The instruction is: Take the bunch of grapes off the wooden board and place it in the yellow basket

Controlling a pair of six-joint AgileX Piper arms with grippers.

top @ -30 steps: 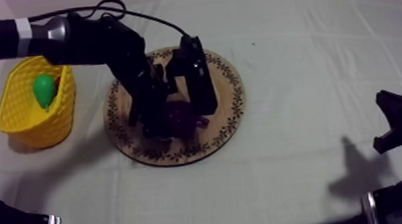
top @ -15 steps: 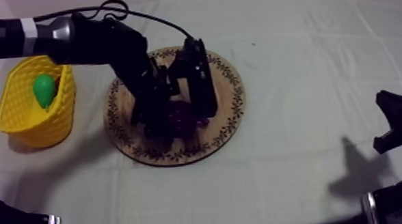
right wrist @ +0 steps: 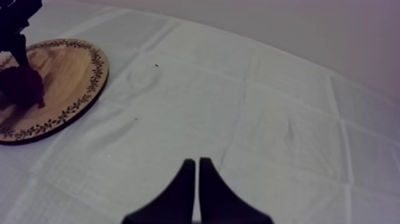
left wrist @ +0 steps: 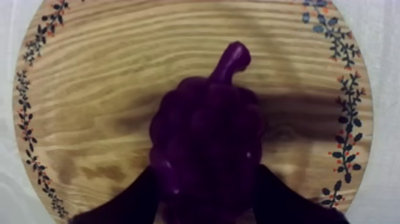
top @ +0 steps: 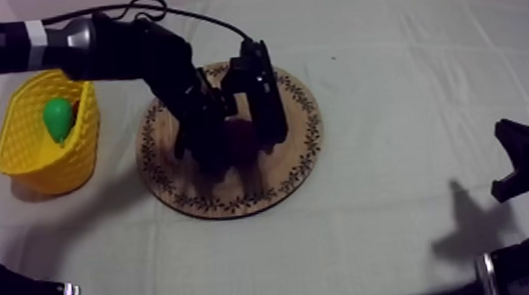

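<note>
The purple bunch of grapes (top: 244, 142) sits between the black fingers of my left gripper (top: 237, 151), which is closing on it over the middle of the round wooden board (top: 301, 160). In the left wrist view the grapes (left wrist: 205, 137) lie stem away from me, on the board (left wrist: 89, 89), and cast a shadow on the wood; one finger (left wrist: 128, 202) shows at each side. The yellow basket (top: 25, 155) stands at the far left. My right gripper (top: 524, 163) rests low at the right, and its fingers (right wrist: 186, 182) lie together as a wedge.
A green pear (top: 57, 118) lies inside the basket. From the right wrist view the board (right wrist: 71, 77) and grapes (right wrist: 24, 86) are far off across bare cloth. A strip of cloth separates board and basket.
My left gripper has shifted a little over the board, and the grapes still lie on the wood. The right arm has not moved.
</note>
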